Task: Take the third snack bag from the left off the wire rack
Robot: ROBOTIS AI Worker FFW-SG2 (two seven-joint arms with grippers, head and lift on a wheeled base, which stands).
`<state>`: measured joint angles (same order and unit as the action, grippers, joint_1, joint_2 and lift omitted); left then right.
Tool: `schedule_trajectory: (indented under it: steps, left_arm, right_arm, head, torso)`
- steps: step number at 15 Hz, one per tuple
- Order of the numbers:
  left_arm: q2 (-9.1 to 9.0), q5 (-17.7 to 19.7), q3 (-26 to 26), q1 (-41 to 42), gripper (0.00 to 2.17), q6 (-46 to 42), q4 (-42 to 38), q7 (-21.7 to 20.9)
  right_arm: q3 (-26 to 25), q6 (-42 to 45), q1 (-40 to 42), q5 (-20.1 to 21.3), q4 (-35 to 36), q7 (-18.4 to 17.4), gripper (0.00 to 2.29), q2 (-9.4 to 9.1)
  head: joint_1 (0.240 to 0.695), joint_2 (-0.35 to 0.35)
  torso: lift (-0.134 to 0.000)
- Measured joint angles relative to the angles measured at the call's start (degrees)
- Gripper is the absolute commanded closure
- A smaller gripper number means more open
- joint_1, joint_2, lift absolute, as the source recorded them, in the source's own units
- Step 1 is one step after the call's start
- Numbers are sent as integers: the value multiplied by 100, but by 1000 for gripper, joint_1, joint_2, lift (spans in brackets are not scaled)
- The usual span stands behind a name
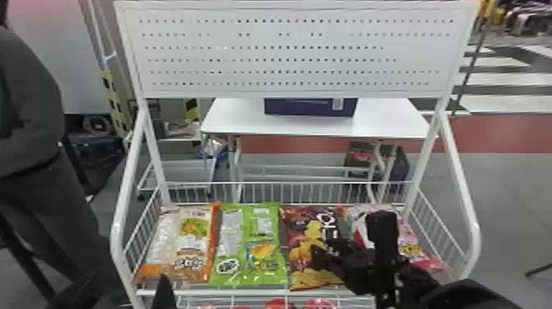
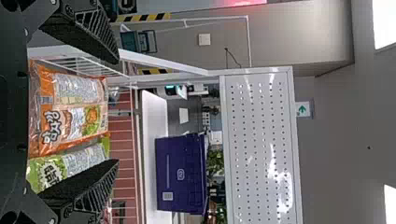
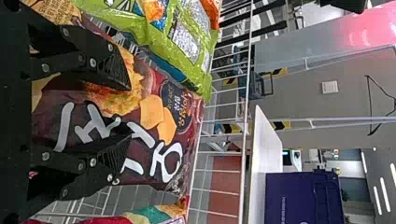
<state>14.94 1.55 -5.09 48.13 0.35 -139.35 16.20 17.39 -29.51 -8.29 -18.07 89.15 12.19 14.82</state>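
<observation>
Right wrist view: right claw (image 3: 119,112) gaping over third snack bag (image 3: 159,116) (dark red) near wire rack rim (image 3: 248,93); left claw (image 2: 114,109) gaping.

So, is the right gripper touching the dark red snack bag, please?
Cannot tell: the right wrist view shows the open right gripper over the dark red snack bag, depth unclear.

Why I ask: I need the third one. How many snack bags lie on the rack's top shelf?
4, side by side: orange bag leftmost, green bag next, dark red bag third, pink bag rightmost. More may be hidden lower down.
</observation>
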Motion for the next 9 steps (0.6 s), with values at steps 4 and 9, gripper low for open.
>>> schedule_trajectory:
  steps: [4,9]
  left_arm:
    - [0,6,-1,-22,137,31,12,-3]
    - [3,3,6,-23,137,37,-14,5]
  right_arm:
    - [-34,-223,-19,-68,9,12,2223,11]
    - [-66,-233,203,-268,546,-84,2223,33]
  head:
    - [499,0]
    - [499,0]
  torso:
    - [0]
    - [0]
